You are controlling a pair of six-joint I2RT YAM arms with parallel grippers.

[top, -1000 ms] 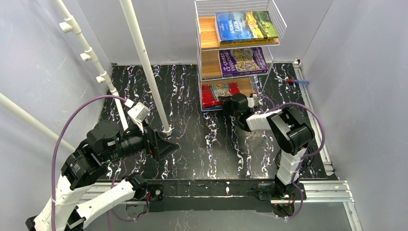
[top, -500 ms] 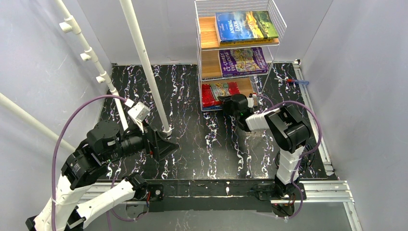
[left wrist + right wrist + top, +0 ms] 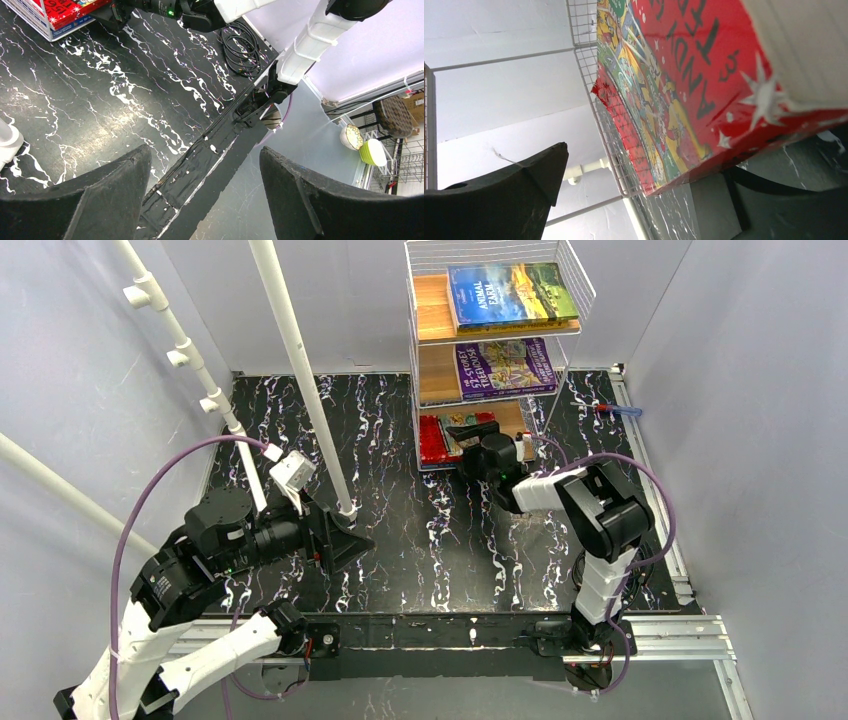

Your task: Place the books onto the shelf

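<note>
The shelf stands at the back of the table. A blue "Animal Farm" book lies on its top tier and a purple book on the middle one. A red book lies on the bottom tier. My right gripper is at that tier's front, open. In the right wrist view the red book lies against the wire mesh, its near edge between my spread jaws and apart from the left finger. My left gripper hangs open and empty above the table's left half.
A white pole rises from a foot on the table left of the shelf, and another pole with pegs leans at far left. A small red and blue screwdriver lies at back right. Grey walls close three sides.
My right gripper has opened and let go of the red book, which stays on the bottom tier. The left arm has shifted only slightly.
</note>
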